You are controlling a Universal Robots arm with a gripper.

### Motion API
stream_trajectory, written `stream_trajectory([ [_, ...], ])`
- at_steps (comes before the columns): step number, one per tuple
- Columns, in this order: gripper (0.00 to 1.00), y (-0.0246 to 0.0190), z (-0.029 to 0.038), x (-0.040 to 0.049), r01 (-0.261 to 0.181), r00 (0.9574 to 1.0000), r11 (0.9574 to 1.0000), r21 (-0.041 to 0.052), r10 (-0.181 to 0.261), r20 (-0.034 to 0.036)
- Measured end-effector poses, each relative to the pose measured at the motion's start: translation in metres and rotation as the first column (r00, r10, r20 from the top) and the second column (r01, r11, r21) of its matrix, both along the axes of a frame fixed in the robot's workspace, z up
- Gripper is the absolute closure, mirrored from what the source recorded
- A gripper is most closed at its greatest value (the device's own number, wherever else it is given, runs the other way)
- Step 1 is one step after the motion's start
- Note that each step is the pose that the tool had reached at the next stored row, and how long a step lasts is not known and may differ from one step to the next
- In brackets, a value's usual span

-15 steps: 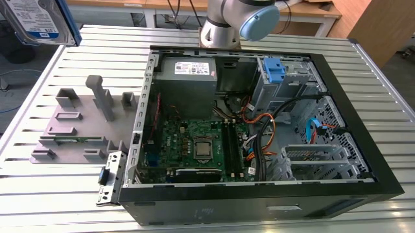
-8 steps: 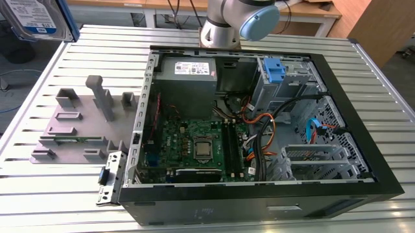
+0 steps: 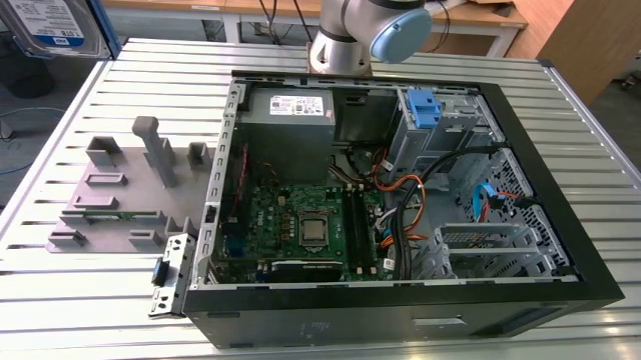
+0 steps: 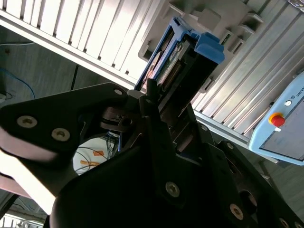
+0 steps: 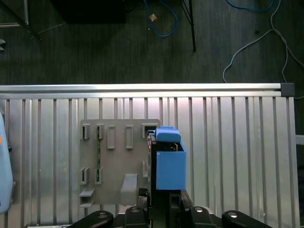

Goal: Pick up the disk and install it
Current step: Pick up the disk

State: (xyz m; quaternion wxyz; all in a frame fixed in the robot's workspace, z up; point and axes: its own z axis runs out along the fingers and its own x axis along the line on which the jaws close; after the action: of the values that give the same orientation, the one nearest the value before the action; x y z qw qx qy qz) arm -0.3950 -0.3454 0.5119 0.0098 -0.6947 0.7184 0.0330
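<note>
Disk (image 5: 170,166) clamped in end effector (image 5: 160,202), over slatted table (image 5: 237,142)

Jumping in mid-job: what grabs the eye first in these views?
The disk in its blue carrier, clamped by the gripper with jaws shut on it, over the edge of the grey fixture plate in the first wrist view. In the exterior view, the open computer case covers most of the slatted metal table, green motherboard and cables exposed.
</note>
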Motion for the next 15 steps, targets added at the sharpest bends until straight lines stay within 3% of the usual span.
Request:
stream_trajectory([
  [7, 0.65, 0.0, 0.0004, 0.0, 0.0, 1.0, 1.0, -0.0001, 0.0, -0.0001],
  [15, 0.65, 0.0, 0.0065, 0.0, 0.0, 1.0, 1.0, 0.0, 0.0, 0.0001],
])
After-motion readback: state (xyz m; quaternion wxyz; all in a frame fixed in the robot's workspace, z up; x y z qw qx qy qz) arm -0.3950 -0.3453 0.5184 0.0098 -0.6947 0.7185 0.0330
